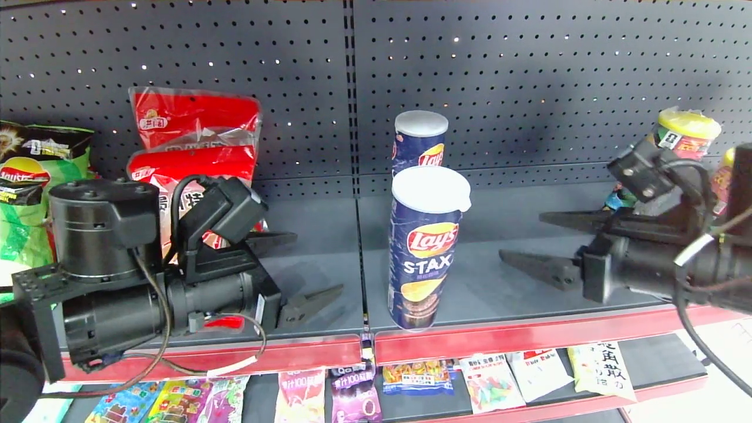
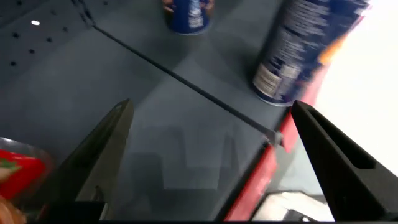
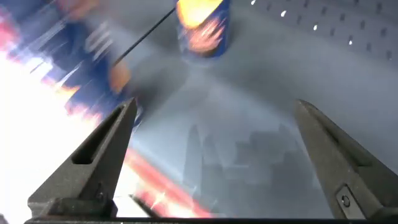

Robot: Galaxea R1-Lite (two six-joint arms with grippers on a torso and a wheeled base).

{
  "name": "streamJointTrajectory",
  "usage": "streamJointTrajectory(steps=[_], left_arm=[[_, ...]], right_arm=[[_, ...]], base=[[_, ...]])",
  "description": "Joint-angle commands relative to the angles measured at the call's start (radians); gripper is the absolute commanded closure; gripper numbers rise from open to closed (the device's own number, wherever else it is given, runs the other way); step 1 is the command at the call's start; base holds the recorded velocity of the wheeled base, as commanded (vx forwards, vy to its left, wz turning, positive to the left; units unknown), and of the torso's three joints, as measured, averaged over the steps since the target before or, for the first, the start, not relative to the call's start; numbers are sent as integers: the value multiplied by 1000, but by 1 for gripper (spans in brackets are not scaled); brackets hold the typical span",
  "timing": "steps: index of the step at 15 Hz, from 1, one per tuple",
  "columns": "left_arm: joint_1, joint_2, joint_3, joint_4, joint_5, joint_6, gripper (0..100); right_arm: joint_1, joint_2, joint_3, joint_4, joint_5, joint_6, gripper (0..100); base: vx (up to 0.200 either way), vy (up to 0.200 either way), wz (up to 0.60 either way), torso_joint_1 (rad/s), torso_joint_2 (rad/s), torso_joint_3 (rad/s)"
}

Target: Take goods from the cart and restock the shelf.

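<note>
Chip can (image 1: 427,247) stands upright on the shelf (image 1: 470,296) between your two sets of jaws, touching neither. Your left gripper (image 1: 317,262) and right gripper (image 1: 523,236) are both spread wide. A second can (image 1: 418,141) sits behind the first, and red bags (image 1: 194,147) stand behind your left jaws.

I see my left arm (image 1: 117,311) held level on the left, with the left gripper (image 1: 317,264) pointing inward and its jaws spread wide. My right arm (image 1: 658,270) is level on the right and slightly higher. The right gripper (image 1: 520,235) also points inward, jaws equally wide apart.
</note>
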Motion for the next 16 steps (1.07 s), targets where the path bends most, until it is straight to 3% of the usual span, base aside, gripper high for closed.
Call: streamJointTrajectory(steps=[1, 2, 3, 16], left_arm=[[-3, 91, -43, -37, 26, 8, 0], [-3, 97, -44, -38, 29, 11, 0], [-31, 149, -72, -43, 72, 38, 0], [-95, 226, -87, -45, 70, 48, 0]], right_arm=[[22, -268, 177, 3, 6, 0, 0], [20, -276, 180, 4, 6, 0, 0], [5, -333, 197, 4, 6, 2, 0], [-29, -322, 157, 3, 3, 17, 0]], base=[[0, 0, 0, 0, 0, 0], [0, 0, 0, 0, 0, 0], [0, 0, 0, 0, 0, 0], [0, 0, 0, 0, 0, 0]])
